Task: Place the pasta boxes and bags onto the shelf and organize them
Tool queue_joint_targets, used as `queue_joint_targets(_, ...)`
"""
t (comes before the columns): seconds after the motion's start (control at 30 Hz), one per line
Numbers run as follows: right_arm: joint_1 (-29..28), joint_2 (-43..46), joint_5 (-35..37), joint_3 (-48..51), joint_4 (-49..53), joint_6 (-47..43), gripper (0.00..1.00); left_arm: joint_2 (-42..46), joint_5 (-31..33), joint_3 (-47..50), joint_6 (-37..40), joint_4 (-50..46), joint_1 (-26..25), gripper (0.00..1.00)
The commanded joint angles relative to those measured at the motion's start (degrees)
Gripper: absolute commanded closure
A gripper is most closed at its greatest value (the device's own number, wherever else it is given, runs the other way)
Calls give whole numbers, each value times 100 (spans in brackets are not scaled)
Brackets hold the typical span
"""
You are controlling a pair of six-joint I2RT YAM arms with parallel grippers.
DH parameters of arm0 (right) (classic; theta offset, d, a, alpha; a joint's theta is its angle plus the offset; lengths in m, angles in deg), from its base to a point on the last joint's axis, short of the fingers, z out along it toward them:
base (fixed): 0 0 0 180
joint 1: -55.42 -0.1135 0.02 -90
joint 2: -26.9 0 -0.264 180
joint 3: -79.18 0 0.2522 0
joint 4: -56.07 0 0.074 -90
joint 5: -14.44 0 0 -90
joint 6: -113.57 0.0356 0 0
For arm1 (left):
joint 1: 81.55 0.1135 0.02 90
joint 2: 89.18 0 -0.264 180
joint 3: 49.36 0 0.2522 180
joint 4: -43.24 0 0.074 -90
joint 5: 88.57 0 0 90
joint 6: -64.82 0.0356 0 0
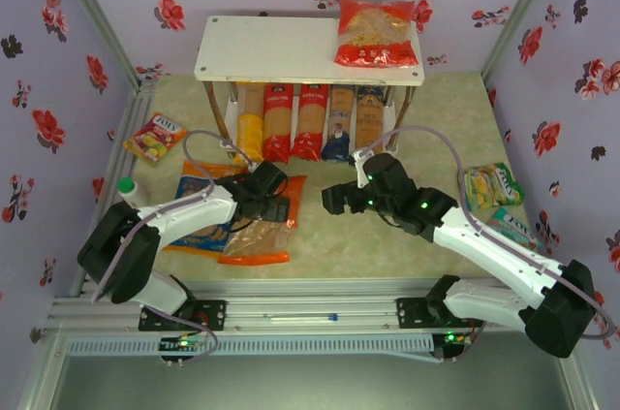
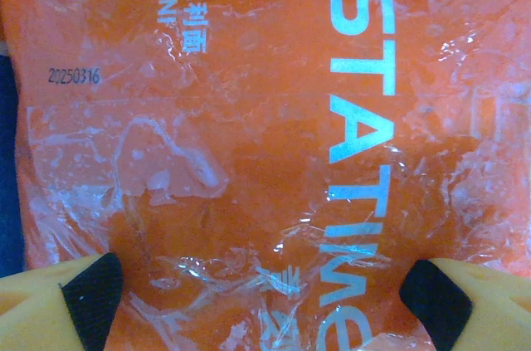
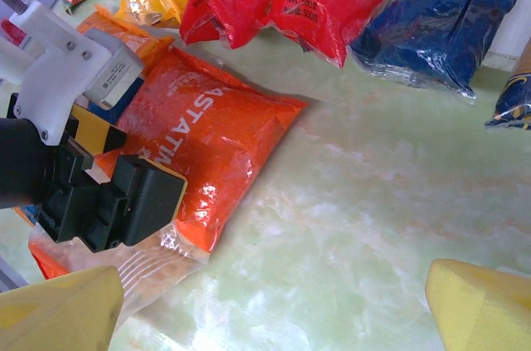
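**Likely failure: a slipped pinch on crinkly film**

Left gripper (image 2: 265, 305), jaws spread wide and empty, straddles the orange bag (image 2: 249, 160) lying flat on the tabletop (image 1: 387, 245) before the shelf (image 1: 291, 47). Right gripper (image 3: 270, 309) likewise wide, empty. On closing, the slick film may pucker and slip free.

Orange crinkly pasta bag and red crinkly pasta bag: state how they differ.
The orange crinkly pasta bag lies on the pale marbled tabletop before the white two-tier shelf; the red crinkly pasta bag sits on that shelf's top tier, right end. The open left hand hangs right over the orange bag; the red one has no hand near. Both lie flat, pasta showing through clear plastic.
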Motion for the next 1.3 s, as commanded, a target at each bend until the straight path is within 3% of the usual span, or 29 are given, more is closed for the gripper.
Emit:
queue_joint_targets(0.0, -43, 122, 150, 61, -60, -44, 5, -258, -391, 239, -385, -516, -161, 6)
queue_joint_targets(0.37, -39, 226, 252, 157, -58, -17, 5, -627, -773, 614, -660, -72, -310, 10)
queue_joint_targets(0.5, -31, 188, 277, 139, -36, -26, 5, -810, -940, 643, -662, 68, -308, 32)
queue_joint_targets(0.63, -18, 165, 268, 114, -6, -35, 5, -948, -1112, 686, -677, 205, -309, 44)
queue_joint_targets(0.9, -7, 120, 279, 61, 36, -53, 5, -1036, -1303, 660, -622, 239, -308, 53)
queue_joint_targets(0.97, 0, 122, 275, 50, 38, -53, 5, -1038, -1334, 643, -605, 236, -308, 68)
queue_joint_targets(1.03, 3, 115, 273, 47, 47, -53, 4, -1038, -1333, 651, -620, 243, -308, 98)
queue_joint_targets(1.27, 6, 142, 289, 51, 90, -51, 4, -1003, -1392, 678, -625, 279, -304, 100)
